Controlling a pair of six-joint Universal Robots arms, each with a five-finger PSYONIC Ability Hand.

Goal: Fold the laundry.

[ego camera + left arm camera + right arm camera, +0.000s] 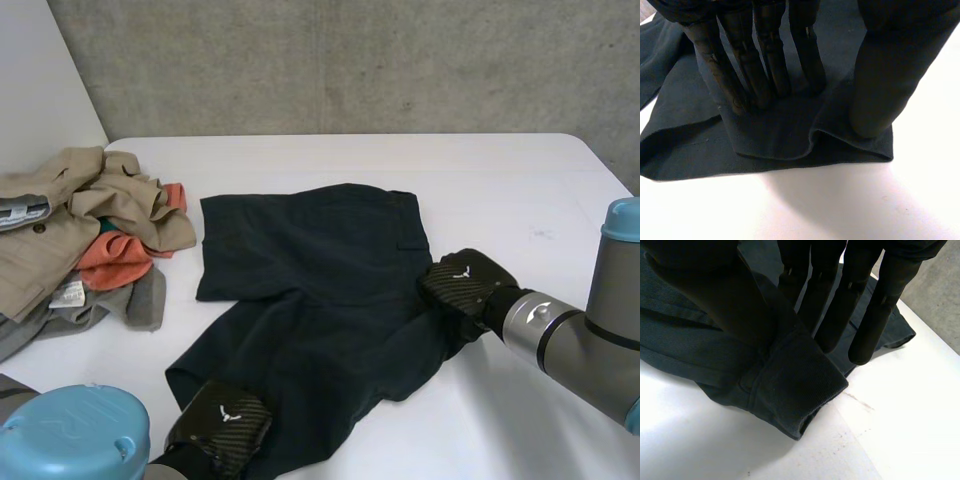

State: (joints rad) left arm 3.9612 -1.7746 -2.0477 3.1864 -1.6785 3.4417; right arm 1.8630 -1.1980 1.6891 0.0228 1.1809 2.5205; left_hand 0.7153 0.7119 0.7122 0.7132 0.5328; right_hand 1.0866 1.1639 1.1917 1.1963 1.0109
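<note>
Navy shorts (320, 290) lie spread, rumpled. Left hand (222, 420) presses straight fingers (767, 65) on one hem; right hand (465, 283) seemingly pinches another edge.

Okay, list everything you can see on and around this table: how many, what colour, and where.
shorts: one pair, dark navy, spread out in the middle of the table.
pile of clothes: one heap, tan, orange and grey, at the table's left side, apart from the shorts.
table: one, white, under everything.
wall: one, grey concrete, behind the table.
left robot hand: one, black, fingers straight on the shorts' near leg hem.
right robot hand: one, black, pinching the shorts' right edge between thumb and fingers.
left arm and right arm: two, grey with light-blue caps, nearest the camera.
</note>
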